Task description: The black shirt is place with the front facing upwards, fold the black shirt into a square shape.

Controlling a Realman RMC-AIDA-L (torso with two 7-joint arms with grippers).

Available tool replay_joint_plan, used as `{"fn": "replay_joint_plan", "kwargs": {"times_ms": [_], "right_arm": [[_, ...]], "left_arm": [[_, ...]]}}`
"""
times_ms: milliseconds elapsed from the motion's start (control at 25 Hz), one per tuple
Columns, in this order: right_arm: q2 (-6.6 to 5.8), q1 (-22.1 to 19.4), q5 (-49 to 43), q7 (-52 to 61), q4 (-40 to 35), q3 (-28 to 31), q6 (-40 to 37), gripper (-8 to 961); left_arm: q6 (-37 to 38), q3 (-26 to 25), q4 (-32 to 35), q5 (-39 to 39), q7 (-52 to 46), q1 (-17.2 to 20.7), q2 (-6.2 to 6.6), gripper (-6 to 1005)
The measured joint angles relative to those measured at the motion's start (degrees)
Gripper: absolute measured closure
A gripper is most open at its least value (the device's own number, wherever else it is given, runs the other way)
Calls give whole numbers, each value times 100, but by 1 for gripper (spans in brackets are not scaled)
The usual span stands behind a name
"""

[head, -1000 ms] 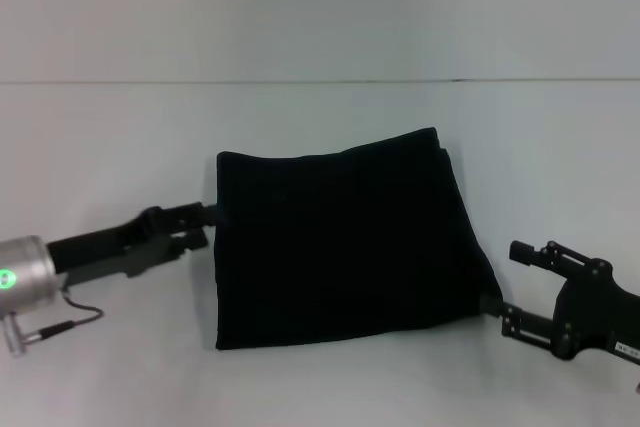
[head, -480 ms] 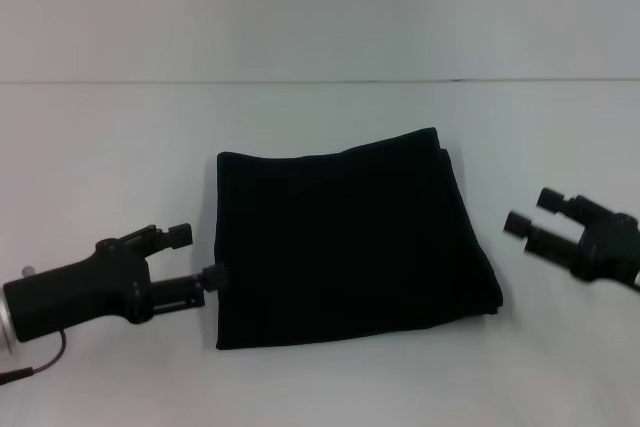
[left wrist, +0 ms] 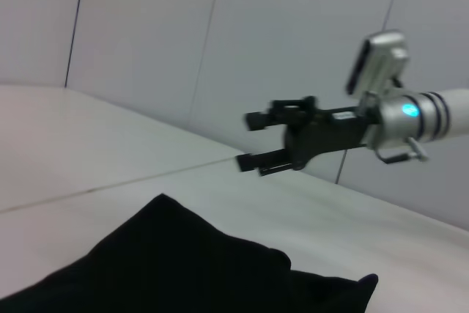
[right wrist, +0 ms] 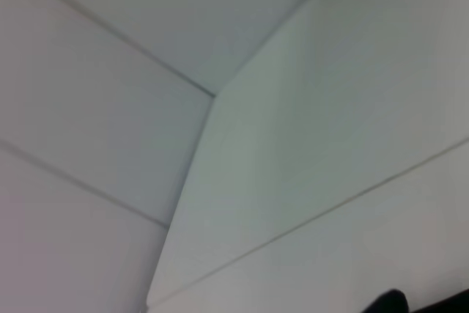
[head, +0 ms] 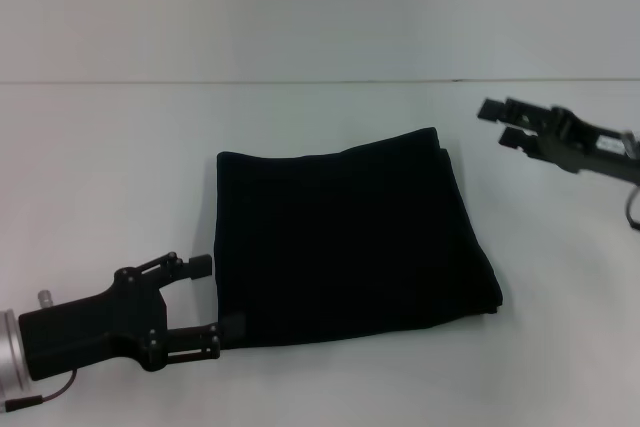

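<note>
So the black shirt was lying flat in the middle of the white surface, already folded into a roughly square block, plain black side up, no lettering showing. Its far edge ran a bit slanted, and there was a small lip of cloth poking out at the near right corner.

The left gripper sat at the shirt's near left corner with its fingers spread apart; the lower one was right at the cloth edge, but it wasn't holding anything. The right gripper was up off the surface, well away past the far right corner, fingers parted and empty too. The left wrist view caught that same right gripper hanging beyond the shirt.
</note>
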Motion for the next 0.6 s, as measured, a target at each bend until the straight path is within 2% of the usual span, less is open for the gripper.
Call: {"fn": "replay_joint_plan", "kwargs": {"times_ms": [200,440,600], "right_arm": [[47,365,-2,1095,213,-422,960,146],[130,590,18,1406,673,-524,1626,146],[258,625,112,1428,727,-490,1817,146]], "left_arm": [[159,-100,24,-33,96,18,22,60],[405,-285,180,-30,147,38,54,61],[411,-287,290,-2,147,61,48,61]]}}
